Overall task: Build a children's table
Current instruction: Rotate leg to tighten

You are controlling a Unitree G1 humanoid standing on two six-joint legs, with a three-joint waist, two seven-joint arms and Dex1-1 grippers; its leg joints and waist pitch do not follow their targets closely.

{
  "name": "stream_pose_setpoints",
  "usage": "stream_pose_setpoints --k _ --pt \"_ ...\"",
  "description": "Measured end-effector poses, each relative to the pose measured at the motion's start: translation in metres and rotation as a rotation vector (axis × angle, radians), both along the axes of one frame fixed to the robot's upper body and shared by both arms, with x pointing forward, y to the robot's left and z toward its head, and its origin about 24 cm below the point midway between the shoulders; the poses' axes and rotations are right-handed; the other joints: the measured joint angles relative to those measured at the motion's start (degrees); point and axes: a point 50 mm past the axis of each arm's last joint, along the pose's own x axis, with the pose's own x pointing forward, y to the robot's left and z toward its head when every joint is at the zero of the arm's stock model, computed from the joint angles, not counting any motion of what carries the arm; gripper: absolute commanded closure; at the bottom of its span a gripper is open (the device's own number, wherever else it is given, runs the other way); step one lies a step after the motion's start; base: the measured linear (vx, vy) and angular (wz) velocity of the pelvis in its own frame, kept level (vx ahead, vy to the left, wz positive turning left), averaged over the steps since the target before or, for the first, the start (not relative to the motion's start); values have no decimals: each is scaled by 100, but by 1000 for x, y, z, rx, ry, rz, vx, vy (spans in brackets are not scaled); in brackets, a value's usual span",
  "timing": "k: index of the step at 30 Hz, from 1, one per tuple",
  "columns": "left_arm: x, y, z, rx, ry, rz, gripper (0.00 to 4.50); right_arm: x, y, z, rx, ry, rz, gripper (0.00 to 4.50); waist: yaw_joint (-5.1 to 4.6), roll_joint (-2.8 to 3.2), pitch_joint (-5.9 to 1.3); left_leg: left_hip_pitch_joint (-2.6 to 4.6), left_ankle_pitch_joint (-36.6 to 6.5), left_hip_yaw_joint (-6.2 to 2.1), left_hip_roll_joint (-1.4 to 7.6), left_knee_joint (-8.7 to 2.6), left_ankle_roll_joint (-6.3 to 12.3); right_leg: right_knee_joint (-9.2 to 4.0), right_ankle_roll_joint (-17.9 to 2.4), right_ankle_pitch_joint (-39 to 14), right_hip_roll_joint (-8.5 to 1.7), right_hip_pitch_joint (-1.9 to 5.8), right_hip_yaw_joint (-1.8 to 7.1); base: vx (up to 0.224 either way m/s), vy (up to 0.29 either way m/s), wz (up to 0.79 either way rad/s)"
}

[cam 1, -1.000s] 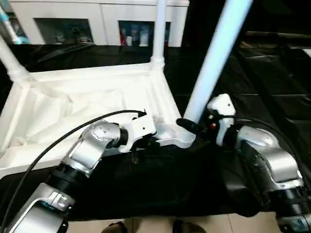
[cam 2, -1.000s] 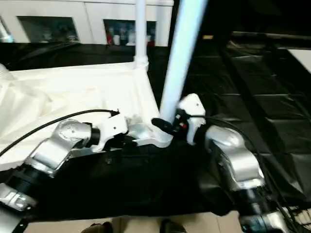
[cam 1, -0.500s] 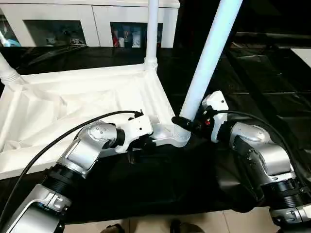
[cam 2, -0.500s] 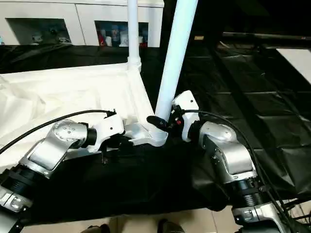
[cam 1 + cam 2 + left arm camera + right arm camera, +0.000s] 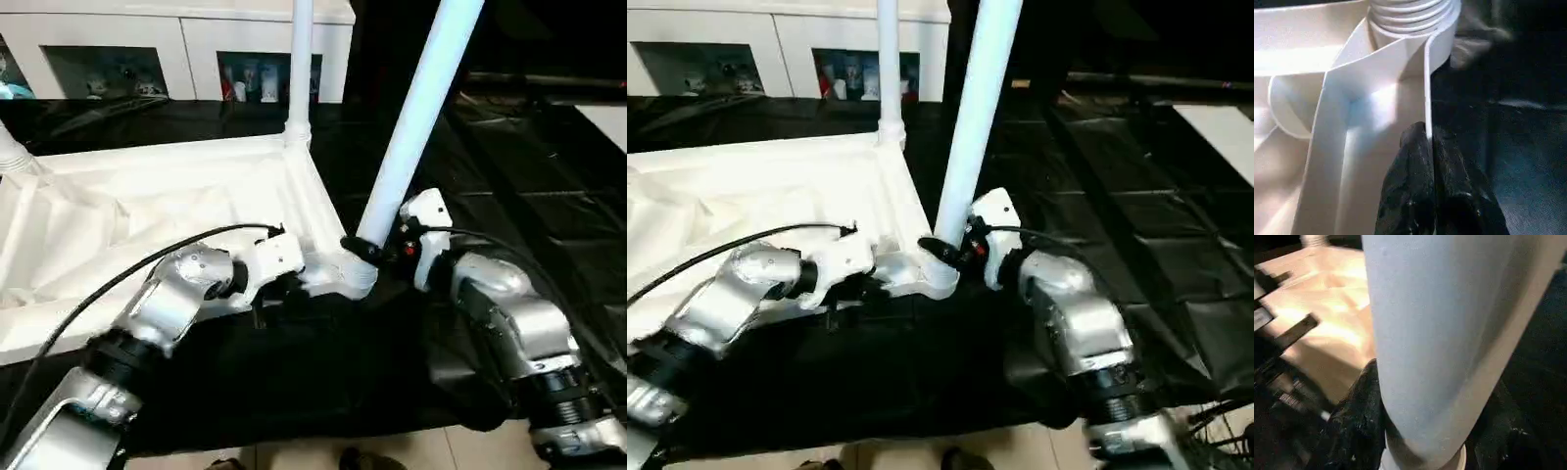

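Note:
The children's table top (image 5: 147, 206) lies underside up on black sheeting. One leg (image 5: 299, 69) stands in the far right corner socket, and another leg (image 5: 12, 152) rises at the far left. A third leg (image 5: 416, 108) leans up and to the right from the near right corner socket (image 5: 351, 277). My right gripper (image 5: 364, 248) is shut on this leg just above the socket, with a finger (image 5: 1359, 421) on each side of the tube. My left gripper (image 5: 1427, 134) is shut on the top's thin side rim (image 5: 1426, 88), beside that same corner.
A white cabinet (image 5: 196, 39) with glass doors stands behind the table. Black sheeting (image 5: 549, 176) covers the surface to the right and front. A flat white panel (image 5: 1220, 122) lies at the far right. Pale floor (image 5: 411, 452) shows along the near edge.
The whole view has shifted with the head. Both grippers keep their holds, and the leaning leg stays in the near right socket.

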Motion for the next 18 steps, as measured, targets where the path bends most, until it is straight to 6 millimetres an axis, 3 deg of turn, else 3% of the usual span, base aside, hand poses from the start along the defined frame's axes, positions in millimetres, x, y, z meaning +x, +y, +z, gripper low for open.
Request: stream_pose_setpoints --k 2,3,4,5,6,7,8,9,10,11,13,14,16,18 --pt "6 -8 0 -2 3 53 450 5 3 -1 10 1 -94 266 -15 47 29 0 -1 -74 -11 0 1 -83 14 -42 -4 42 -79 -62 22 -6" --pt "8 -12 -1 -3 6 79 450 8 4 -2 14 4 -135 266 -25 81 49 4 -2 -112 -5 -10 2 -145 9 -72 -9 78 -146 -69 39 -6" --pt "10 -17 -1 -3 7 105 450 11 5 -2 16 7 -177 266 -56 145 92 14 -2 -175 -3 -38 2 -234 -13 -138 -12 151 -268 -77 48 -2" --pt "12 -22 -1 -11 12 116 450 13 6 -2 17 9 -200 266 -15 186 122 -7 -3 -187 12 -103 2 -146 -79 -243 -13 232 -317 -77 48 -2" --pt "14 -30 -2 -15 23 130 450 15 4 -2 26 14 -245 266 30 169 130 -9 -2 -132 14 -128 2 254 -243 -443 -28 210 -305 -118 24 13" --pt "17 -42 -1 -9 10 149 450 19 2 -2 23 18 -303 266 167 87 110 -7 -1 49 33 -134 2 621 -336 -531 -41 303 -207 -47 -45 24" --pt "19 -48 0 -10 -1 163 450 23 3 0 20 17 -335 266 234 -121 42 13 -4 166 -37 -141 -3 564 -19 -621 -66 268 16 -47 -45 24" --pt "21 -52 0 -13 -1 181 450 27 4 2 15 16 -366 266 270 -105 61 -18 -87 88 -54 -6 -46 577 -7 -626 -101 221 -6 -6 -78 -4" --pt "22 -61 -1 -13 8 199 450 31 6 2 2 21 -397 266 372 -3 49 -44 -142 -285 -134 252 36 562 -6 -625 -97 252 -72 6 12 -42" --pt "23 -67 0 -16 13 205 450 33 5 2 -6 20 -420 266 375 122 42 5 -124 -429 -136 268 -54 549 -6 -625 -100 263 -194 6 12 -42" --pt "24 -76 0 -15 20 219 450 36 5 2 -16 16 -462 266 286 171 40 6 -135 -421 -128 179 -92 402 -7 -626 -54 252 -178 -27 77 -10" --pt "25 -76 0 -10 14 226 450 38 5 2 -18 19 -476 266 256 158 47 7 -136 -406 -128 119 -90 329 -9 -624 -8 264 -122 -63 64 8" --pt "27 -75 0 -3 7 234 450 39 6 1 -15 31 -491 266 238 125 61 1 -136 -369 -130 17 -90 199 -65 -592 -2 284 -111 -30 13 8" --pt "28 -73 0 -2 1 230 450 39 6 1 -12 32 -494 266 235 113 68 -8 -135 -347 -129 17 -89 177 -87 -578 -10 297 -107 0 0 0"
